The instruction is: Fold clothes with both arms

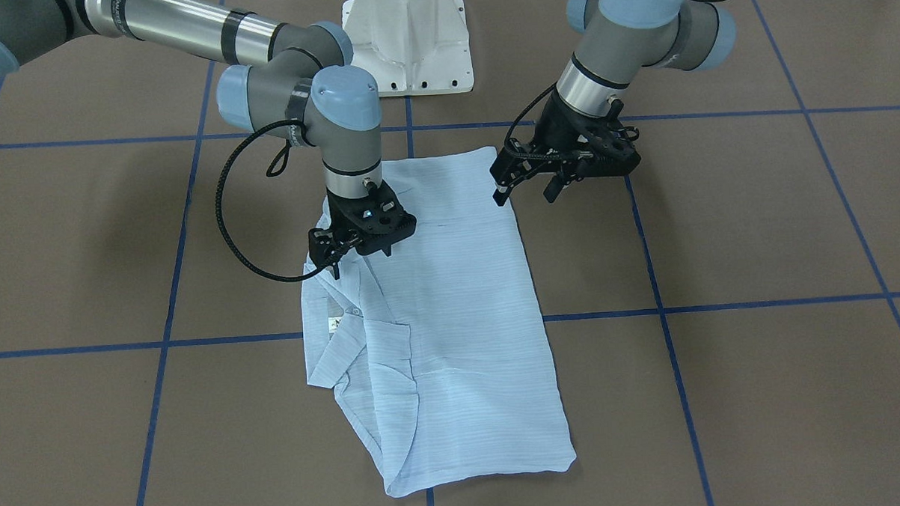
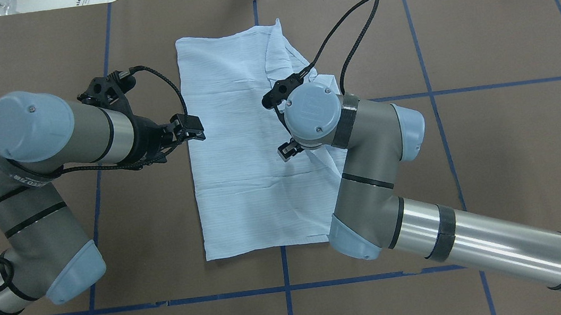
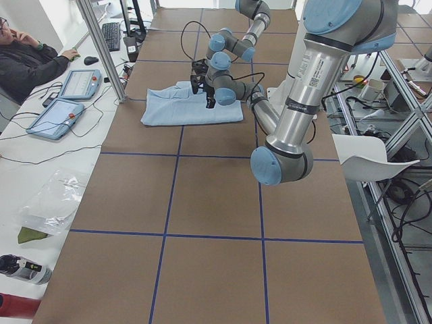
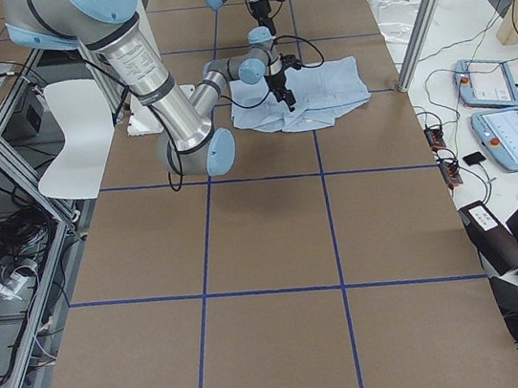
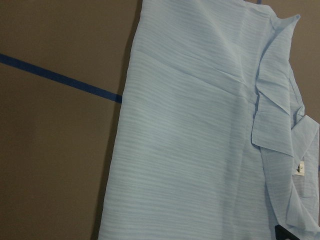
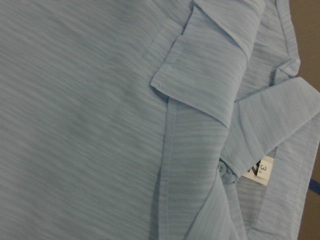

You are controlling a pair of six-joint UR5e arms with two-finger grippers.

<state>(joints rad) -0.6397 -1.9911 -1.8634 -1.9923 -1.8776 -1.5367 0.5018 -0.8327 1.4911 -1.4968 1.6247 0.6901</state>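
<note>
The shirt (image 1: 452, 320) lies flat in the middle of the brown table (image 1: 755, 212), already folded into one long strip. Its collar (image 1: 341, 296) and white neck label (image 1: 333, 324) show along the long edge on the robot's right.

Both tools are near the middle of the shirt's length, one on each long edge. My guess is they mean to take the cloth from both sides together and carry it over, so the strip doesn't skew.

The right gripper (image 1: 362, 261) points straight down on the collar-side edge, jaws apart as far as I can make out, tips at the cloth but not pinching it. The left gripper (image 1: 526, 194) hangs tilted just beside the opposite edge, jaws spread, holding nothing.

By my count there is one shirt, one label, two arms and two grippers. A single small button (image 6: 223, 170) shows beside the label in the right wrist view.
</note>
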